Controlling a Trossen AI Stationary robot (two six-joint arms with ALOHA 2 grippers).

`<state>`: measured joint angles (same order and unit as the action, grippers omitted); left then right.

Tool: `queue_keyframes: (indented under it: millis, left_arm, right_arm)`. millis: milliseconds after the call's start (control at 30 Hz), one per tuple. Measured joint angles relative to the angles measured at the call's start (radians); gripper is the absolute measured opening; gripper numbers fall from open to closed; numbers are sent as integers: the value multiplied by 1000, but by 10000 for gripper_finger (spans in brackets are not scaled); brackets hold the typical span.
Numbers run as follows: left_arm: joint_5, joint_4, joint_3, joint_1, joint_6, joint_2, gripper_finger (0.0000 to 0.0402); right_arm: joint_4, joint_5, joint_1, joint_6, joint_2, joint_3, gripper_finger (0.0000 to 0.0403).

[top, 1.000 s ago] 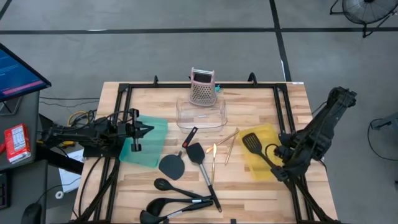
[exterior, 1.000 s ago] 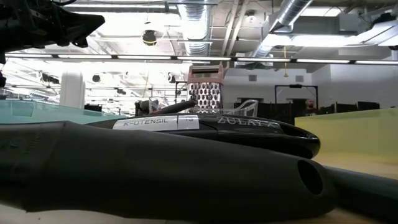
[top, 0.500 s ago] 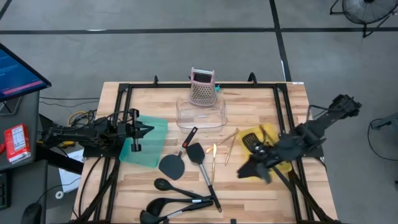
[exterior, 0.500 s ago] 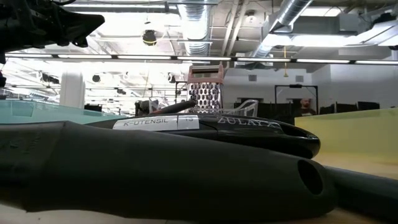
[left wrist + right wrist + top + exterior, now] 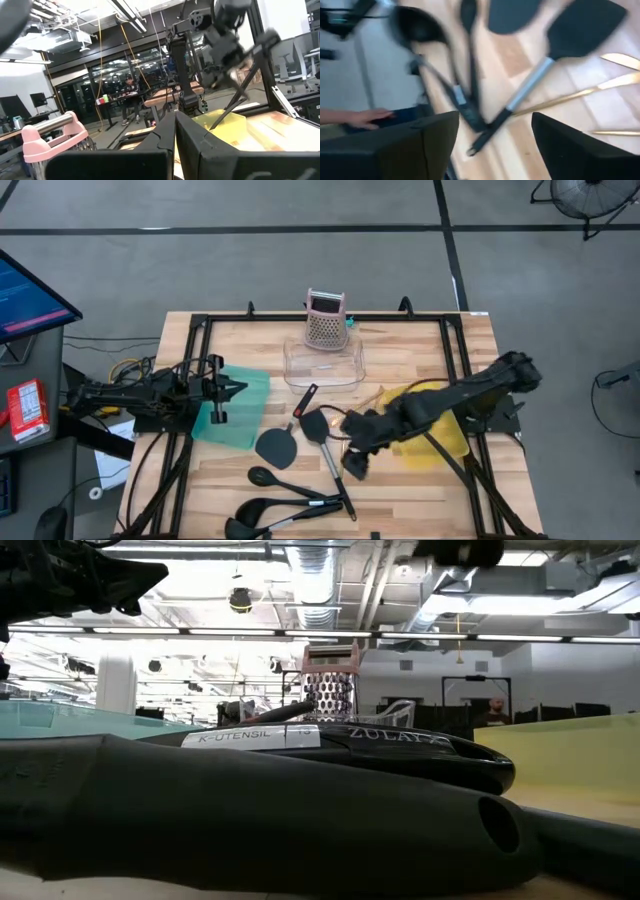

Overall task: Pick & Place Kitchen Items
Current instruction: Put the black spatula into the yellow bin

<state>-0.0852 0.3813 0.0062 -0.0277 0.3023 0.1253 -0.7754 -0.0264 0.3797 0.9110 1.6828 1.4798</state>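
A pale wooden tabletop [image 5: 420,490] with lengthwise plank grain, framed by black rails. Black plastic utensils [image 5: 290,502] lie on it, one with a red-marked handle [image 5: 306,396], alongside thin golden sticks [image 5: 343,442]. A pink box grater [image 5: 325,319] is dotted with small perforations and stands beside a clear container [image 5: 324,364]. A translucent teal bin [image 5: 235,412] and a translucent yellow bin stand on the wood. Both arms and the right gripper [image 5: 352,442] are dark, nearly black.

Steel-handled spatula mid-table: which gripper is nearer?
Right. The right gripper hovers open just beside the steel-handled spatula; the left gripper, shut, waits over the teal bin.
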Motion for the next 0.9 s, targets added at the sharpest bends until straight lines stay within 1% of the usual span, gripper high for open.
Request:
queue_keyframes:
  millis: [267,400,667,900]
  left_arm:
    - [-2,3,0,0,0,0,2]
    - [-1,3,0,0,0,0,2]
    - [0,7,0,0,0,0,2]
    - [3,10,0,0,0,1,2]
  right_arm:
    - [-11,0,-74,12,236,52,260]
    - [-24,0,-97,22,329,97,260]
    - [-27,0,-109,-2,445,161,260]
    - [-22,1,-96,6,503,160,256]
